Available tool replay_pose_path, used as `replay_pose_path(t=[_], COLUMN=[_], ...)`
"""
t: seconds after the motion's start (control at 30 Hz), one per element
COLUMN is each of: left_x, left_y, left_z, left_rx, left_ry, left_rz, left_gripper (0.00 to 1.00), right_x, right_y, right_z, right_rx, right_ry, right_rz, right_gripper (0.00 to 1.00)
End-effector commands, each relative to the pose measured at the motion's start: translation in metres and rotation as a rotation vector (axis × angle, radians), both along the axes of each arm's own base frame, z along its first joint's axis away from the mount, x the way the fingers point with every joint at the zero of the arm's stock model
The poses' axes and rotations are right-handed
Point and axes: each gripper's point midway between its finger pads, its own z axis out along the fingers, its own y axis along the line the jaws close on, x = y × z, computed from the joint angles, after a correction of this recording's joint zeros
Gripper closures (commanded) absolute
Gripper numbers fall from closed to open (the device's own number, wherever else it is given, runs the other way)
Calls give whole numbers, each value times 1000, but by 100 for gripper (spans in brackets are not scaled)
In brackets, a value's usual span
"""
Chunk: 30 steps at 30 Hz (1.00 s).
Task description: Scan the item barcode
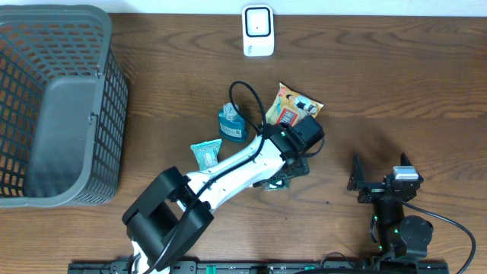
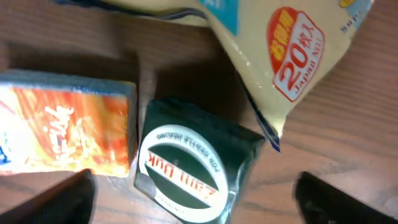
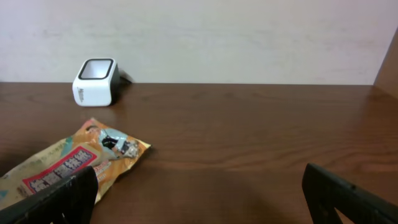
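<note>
One arm (image 1: 236,164), the left, stretches its pincer (image 2: 199,196) over green box (image 2: 186,163)

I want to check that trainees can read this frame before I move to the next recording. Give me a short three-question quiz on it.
1. True or false: the white scanner sits inside the grey basket.
2. What lies under the open left gripper? A) a dark green pack B) the grey basket C) the white scanner
3. Fill in: the right gripper holds ____.
Key: 1 false; 2 A; 3 nothing.
</note>
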Motion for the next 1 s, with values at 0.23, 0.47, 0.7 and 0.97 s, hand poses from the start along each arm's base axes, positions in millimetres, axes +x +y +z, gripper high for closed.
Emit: replay_pose_path(t=[0.23, 0.47, 0.7, 0.97], left_x=[43, 69, 49, 17], left_y=[26, 126, 319, 453], left_z=[141, 290, 373, 348], left_rx=[-52, -68, 168, 269], left_ry=[-297, -651, -937, -803], left_rz=[-163, -58, 463, 909], left_gripper=[2, 2, 2, 2], right_x=[0, 0, 0, 0], right_y=[1, 1, 1, 1], right_z=[0, 0, 0, 0], right_rx=[-14, -14, -15, -15], right_ry=[-1, -1, -1, -1], right_rz=[6, 6, 6, 6], right_gripper=[1, 1, 1, 1])
